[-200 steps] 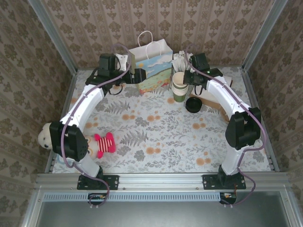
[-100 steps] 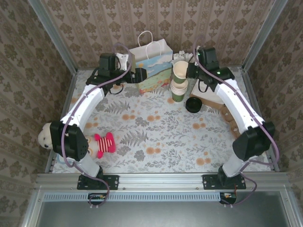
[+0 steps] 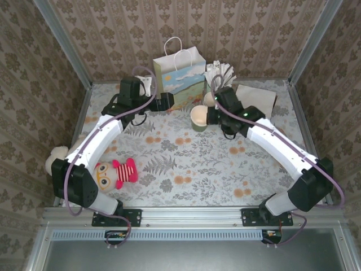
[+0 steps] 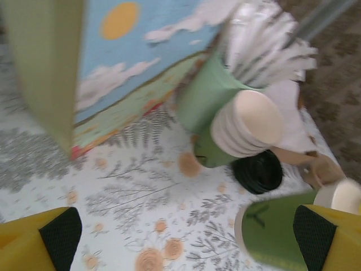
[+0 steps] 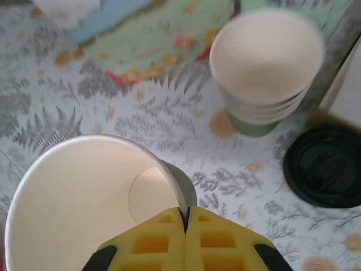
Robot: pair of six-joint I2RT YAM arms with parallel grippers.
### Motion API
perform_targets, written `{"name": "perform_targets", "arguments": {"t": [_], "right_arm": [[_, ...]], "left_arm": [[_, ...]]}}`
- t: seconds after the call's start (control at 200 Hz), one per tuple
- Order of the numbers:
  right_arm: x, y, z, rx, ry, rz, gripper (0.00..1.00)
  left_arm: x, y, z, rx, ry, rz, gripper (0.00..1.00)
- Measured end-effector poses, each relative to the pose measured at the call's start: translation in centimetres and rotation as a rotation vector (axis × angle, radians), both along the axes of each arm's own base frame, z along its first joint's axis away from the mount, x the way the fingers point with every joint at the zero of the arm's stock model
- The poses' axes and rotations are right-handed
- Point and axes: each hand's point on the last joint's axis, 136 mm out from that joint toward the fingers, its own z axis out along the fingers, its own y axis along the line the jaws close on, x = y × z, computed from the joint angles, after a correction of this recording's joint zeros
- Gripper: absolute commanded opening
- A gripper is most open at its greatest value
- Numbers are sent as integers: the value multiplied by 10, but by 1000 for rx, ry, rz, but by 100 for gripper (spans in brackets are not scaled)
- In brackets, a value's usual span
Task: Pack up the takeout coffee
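The right gripper (image 5: 185, 226) is pressed together on the rim of one lidless green cup (image 5: 84, 203), one finger inside and one outside. The cup hangs open side up, in front of the gift bag's (image 3: 179, 79) right corner. The left gripper (image 4: 186, 243) is spread wide with nothing between its fingers, high over the desk (image 3: 186, 169) just in front of the gift bag's left half.

Counted outward:
- One stack of lidless cups (image 5: 264, 62) stands by the bag's right front corner.
- One green cup of white wrapped sticks (image 4: 208, 96) stands just behind the stack, against the bag's right side.
- One pile of black lids sits to the right of the bag and just beside the stack.
- Two plush toys lie well away from the bag, toward the near left edge.

The bag stands close to the back wall. In front of it, the middle of the desk is bare floral cloth out to the near rail.
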Motion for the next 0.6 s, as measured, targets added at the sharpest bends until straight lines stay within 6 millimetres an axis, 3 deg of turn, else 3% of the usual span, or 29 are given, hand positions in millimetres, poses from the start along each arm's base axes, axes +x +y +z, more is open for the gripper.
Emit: {"name": "perform_targets", "arguments": {"t": [0.135, 0.235, 0.41, 0.6], "right_arm": [[-8, 20, -41, -27, 41, 30, 0], [-12, 30, -59, -46, 50, 52, 0], [-13, 43, -76, -63, 51, 76, 0], [-11, 42, -92, -84, 50, 79, 0]], "left_arm": [[3, 20, -19, -7, 69, 130, 100], [-1, 25, -37, -17, 129, 172, 100], [-14, 31, -68, 3, 241, 236, 100], [-27, 48, -95, 59, 351, 351, 100]]}}
